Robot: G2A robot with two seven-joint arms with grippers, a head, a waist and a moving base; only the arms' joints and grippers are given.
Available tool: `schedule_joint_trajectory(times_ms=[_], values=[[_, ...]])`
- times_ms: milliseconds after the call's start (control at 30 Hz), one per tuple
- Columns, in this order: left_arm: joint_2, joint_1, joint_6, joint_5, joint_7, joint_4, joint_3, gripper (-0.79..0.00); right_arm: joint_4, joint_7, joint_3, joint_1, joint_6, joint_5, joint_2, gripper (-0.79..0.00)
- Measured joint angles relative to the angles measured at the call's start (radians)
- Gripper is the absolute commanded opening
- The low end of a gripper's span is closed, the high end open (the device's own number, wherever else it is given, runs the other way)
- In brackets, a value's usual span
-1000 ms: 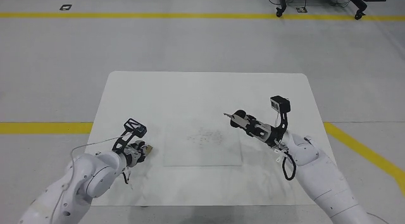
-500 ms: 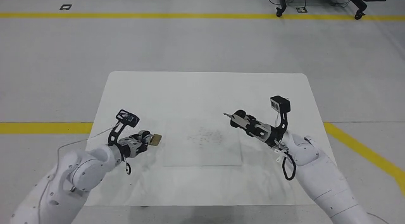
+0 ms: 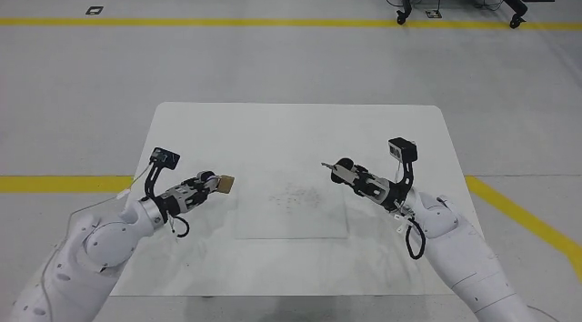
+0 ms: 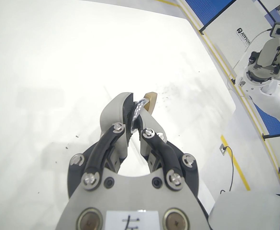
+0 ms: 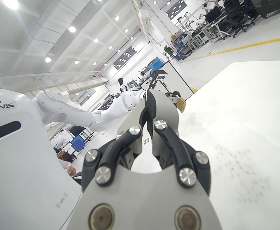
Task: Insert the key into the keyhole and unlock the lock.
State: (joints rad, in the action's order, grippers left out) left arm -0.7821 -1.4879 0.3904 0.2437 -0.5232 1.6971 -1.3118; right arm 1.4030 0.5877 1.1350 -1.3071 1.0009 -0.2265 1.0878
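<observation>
Hanging over the tabletop (image 3: pixel 291 131), the brass lock (image 3: pixel 225 182) is clamped by its shackle (image 4: pixel 138 107) in the left claw (image 3: pixel 209 183). The key (image 3: pixel 325 166) projects from the closed right claw (image 3: pixel 338 170), long axis aimed roughly at the lock, well apart.

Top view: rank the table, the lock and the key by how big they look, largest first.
1. table
2. lock
3. key, only a thin tip showing

White arms (image 3: pixel 109 240), grey-blk hands (image 4: pixel 137 107)
</observation>
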Motion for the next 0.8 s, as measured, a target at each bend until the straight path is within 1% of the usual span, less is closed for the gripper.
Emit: schedule_joint_trajectory(times_ms=[33, 100, 133, 233, 333, 433, 533, 633, 800], values=[[-0.007, 0.023, 0.061, -0.092, -0.039, -0.042, 0.018, -0.785, 0.002, -0.016, -0.008, 0.002, -0.023, -0.023, 0.003, -0.785], [-0.018, 0.072, 0.145, -0.290, -0.129, -0.107, 0.053, -0.785, -0.011, -0.042, -0.022, 0.015, -0.056, -0.053, 0.010, -0.785], [-0.026, 0.108, 0.187, -0.440, -0.203, -0.143, 0.082, -0.785, -0.022, -0.045, -0.044, 0.027, -0.069, -0.078, 0.016, -0.785], [-0.044, 0.197, 0.232, -0.713, -0.377, -0.201, 0.150, -0.785, -0.064, -0.033, -0.100, 0.072, -0.104, -0.122, 0.032, -0.785], [-0.063, 0.268, 0.226, -0.866, -0.505, -0.238, 0.211, -0.785, -0.091, -0.012, -0.151, 0.124, -0.127, -0.141, 0.050, -0.785], [-0.081, 0.330, 0.199, -0.940, -0.599, -0.287, 0.260, -0.785, -0.111, -0.027, -0.182, 0.162, -0.127, -0.167, 0.066, -0.785], [-0.098, 0.377, 0.197, -0.985, -0.659, -0.331, 0.296, -0.785, -0.140, -0.025, -0.211, 0.195, -0.138, -0.180, 0.081, -0.785], [-0.112, 0.412, 0.194, -1.009, -0.698, -0.368, 0.320, -0.785, -0.167, -0.003, -0.246, 0.225, -0.140, -0.200, 0.096, -0.785], [-0.133, 0.459, 0.175, -1.016, -0.731, -0.405, 0.356, -0.785, -0.202, 0.048, -0.311, 0.268, -0.123, -0.265, 0.126, -0.785]])
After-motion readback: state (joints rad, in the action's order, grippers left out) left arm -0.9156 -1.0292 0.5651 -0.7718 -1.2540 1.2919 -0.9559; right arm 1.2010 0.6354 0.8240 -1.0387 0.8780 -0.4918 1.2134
